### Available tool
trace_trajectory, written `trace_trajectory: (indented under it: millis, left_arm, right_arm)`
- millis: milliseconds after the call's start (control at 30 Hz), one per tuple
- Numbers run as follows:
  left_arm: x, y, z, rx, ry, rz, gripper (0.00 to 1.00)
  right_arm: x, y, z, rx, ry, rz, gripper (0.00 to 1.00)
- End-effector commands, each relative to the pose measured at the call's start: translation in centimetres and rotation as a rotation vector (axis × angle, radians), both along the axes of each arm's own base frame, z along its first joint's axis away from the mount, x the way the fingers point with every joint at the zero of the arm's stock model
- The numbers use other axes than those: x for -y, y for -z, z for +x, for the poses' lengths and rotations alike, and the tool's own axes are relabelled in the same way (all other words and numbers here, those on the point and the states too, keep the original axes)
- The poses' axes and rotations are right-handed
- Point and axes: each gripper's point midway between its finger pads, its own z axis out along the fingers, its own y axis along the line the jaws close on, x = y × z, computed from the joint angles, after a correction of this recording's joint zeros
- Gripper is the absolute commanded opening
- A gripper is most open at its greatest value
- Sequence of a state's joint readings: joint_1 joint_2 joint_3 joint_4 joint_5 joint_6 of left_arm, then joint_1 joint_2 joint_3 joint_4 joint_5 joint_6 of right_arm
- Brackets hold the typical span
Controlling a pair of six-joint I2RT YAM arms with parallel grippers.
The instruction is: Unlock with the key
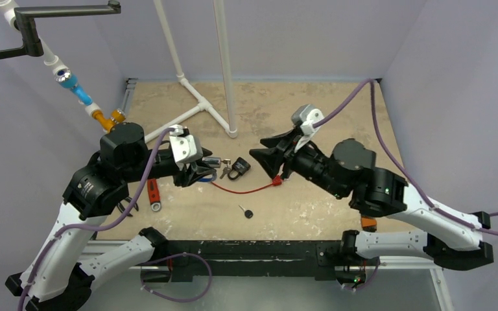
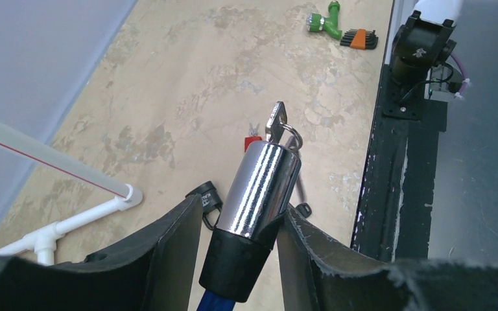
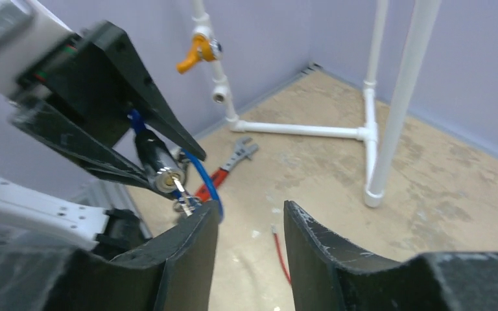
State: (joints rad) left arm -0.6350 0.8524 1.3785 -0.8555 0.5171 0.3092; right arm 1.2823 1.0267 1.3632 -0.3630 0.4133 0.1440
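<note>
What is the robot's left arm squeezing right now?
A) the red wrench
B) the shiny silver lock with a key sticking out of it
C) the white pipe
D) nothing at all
B: in the left wrist view, the left gripper has its jaws pressed against both sides of the chrome lock cylinder, and a key sits in its end.

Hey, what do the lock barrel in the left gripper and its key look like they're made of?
Lock barrel: polished chromed metal, judging by mirror-bright streaked reflections; its base collar looks matte black plastic or rubber. Key: dull silvery metal, probably steel.
</note>
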Motion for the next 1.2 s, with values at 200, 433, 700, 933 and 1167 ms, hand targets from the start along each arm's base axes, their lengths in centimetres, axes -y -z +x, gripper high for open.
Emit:
trace_trajectory:
  millis: [200, 433, 700, 933, 1167]
  left_arm:
    - [0.4, -3.1, -1.5, 0.099, 0.096, -0.057, 0.00]
    - [0.1, -3.3, -1.6, 0.117, 0.090, -0.056, 0.00]
    - [0.1, -3.6, -1.6, 0.124, 0.087, -0.061, 0.00]
    - [0.1, -4.0, -1.6, 0.127, 0.085, -0.069, 0.00]
    - [0.1, -4.0, -1.6, 0.125, 0.085, -0.070, 0.00]
  right_arm:
    - [-3.5, -3.2, -4.4, -0.046, -0.436, 0.189, 0.52]
    - [-3.7, -2.7, -4.5, -0.107, -0.552, 0.205, 0.56]
    - [-4.2, -2.3, -4.7, -0.162, -0.620, 0.214, 0.53]
    - [-5.1, -1.0, -4.9, -0.194, -0.659, 0.203, 0.44]
    - [-5.7, -0.4, -4.6, -0.211, -0.667, 0.204, 0.29]
